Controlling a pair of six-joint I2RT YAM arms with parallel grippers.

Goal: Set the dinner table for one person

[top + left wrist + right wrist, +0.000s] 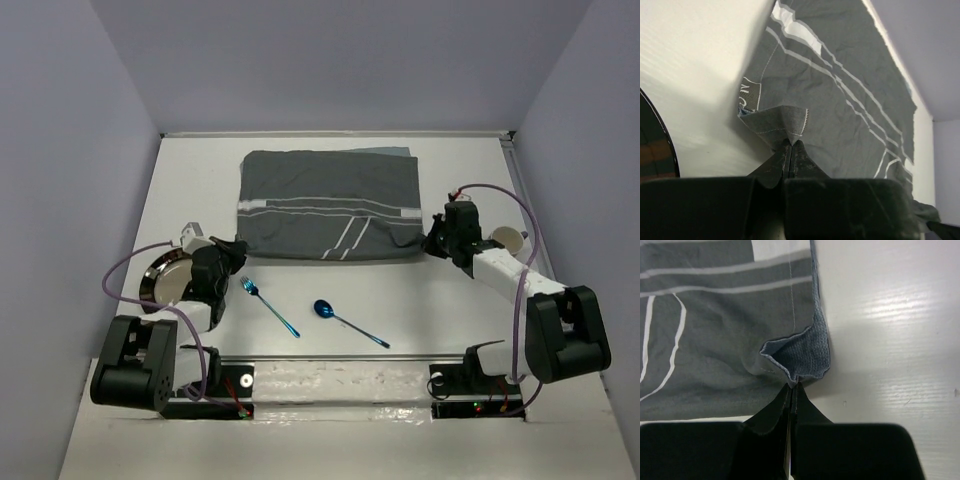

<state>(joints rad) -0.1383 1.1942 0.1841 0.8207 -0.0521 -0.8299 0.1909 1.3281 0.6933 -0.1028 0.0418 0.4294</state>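
Observation:
A dark grey striped cloth mat (328,203) lies on the white dinner table (330,295). My left gripper (237,247) is shut on the mat's near left corner (785,122), which is pinched up in a fold. My right gripper (432,243) is shut on the mat's near right corner (802,357), also folded up. A blue fork (268,305) and a blue spoon (348,322) lie on the table in front of the mat. A shiny plate (165,277) sits under my left arm, its dark rim in the left wrist view (657,150).
A white cup (508,240) stands behind my right arm. Purple-grey walls close in the table on the left, right and back. The arm bases sit on a rail (340,380) at the near edge.

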